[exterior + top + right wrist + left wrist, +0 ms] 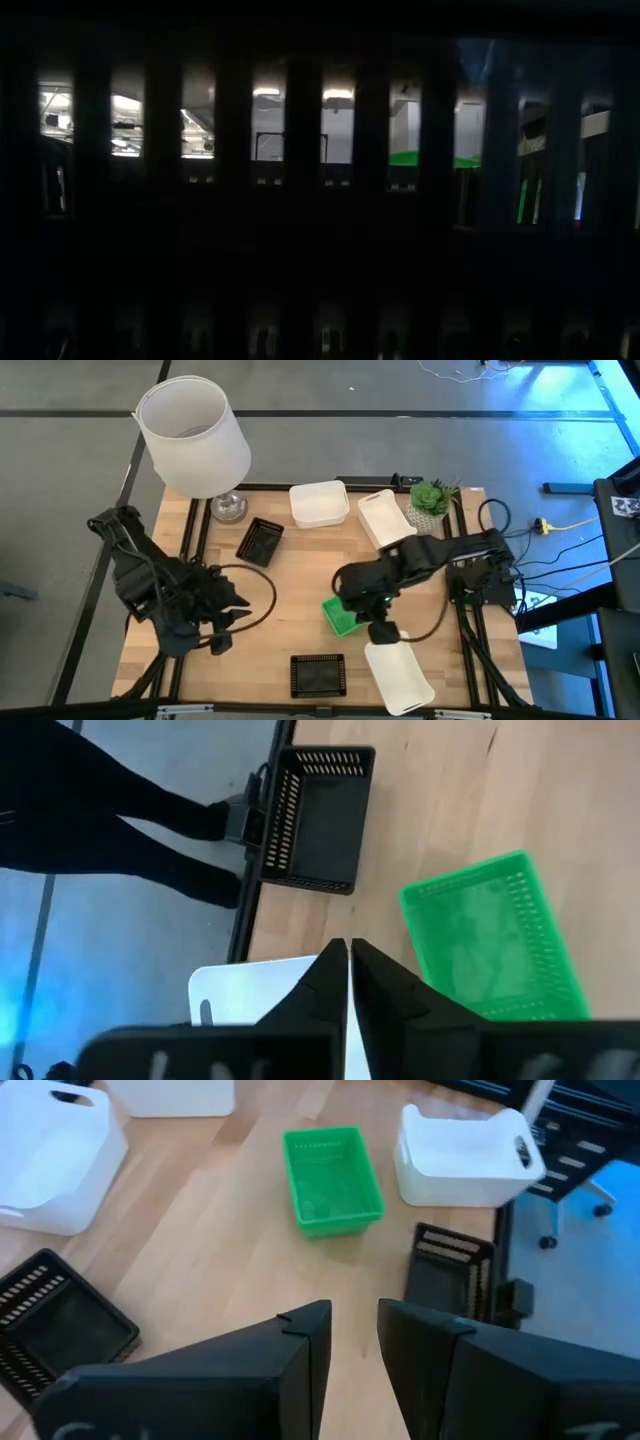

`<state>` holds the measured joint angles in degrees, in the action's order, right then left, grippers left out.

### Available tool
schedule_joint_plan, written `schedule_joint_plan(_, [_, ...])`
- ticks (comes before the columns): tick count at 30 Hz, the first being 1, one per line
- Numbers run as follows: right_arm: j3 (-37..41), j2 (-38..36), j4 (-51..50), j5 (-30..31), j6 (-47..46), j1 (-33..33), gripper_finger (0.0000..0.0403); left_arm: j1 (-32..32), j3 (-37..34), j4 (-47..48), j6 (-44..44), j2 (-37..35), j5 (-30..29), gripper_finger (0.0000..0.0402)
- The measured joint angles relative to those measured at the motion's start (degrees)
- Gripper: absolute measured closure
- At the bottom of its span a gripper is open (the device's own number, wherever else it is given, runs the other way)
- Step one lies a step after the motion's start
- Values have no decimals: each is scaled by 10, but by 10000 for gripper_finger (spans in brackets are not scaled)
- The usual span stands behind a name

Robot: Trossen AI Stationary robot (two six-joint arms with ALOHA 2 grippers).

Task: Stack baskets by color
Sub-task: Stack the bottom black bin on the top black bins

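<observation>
No basket sits in another yet: on the wooden bench point(290, 575) two white rounded plastic baskets point(319, 503) lie near the far edge, a third white basket point(399, 676) at the near edge, one black mesh basket point(261, 542) left of the far pair, another black mesh basket point(318, 675) at the near edge, and the single bright green mesh basket point(341, 616) mid-bench. The right gripper point(348, 982) hangs above the third white basket beside the green one, fingers nearly together and empty. The left gripper point(352, 1345), slightly parted and empty, waits by the left edge, so I judge the sorting hardly begun.

The wooden table point(290, 600) bears a lampshade point(193, 438), potted plant point(430, 498), three white baskets point(319, 503), two black mesh baskets point(261, 542) and, partly hidden, seemingly one green basket point(340, 617).
</observation>
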<state>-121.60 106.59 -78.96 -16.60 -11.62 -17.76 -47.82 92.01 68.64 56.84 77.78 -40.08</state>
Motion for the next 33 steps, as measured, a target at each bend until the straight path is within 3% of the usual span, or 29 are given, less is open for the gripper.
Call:
schedule_joint_plan(12, [0,97,88,-25,22,-16,289,-37,0,8,0,0,3,324])
schedule_joint_plan(23, [0,204,181,32,62,-37,283,-40,0,41,0,0,4,324])
schedule_joint_plan(33, [0,264,210,35,63,-37,283,-40,0,58,0,0,5,324])
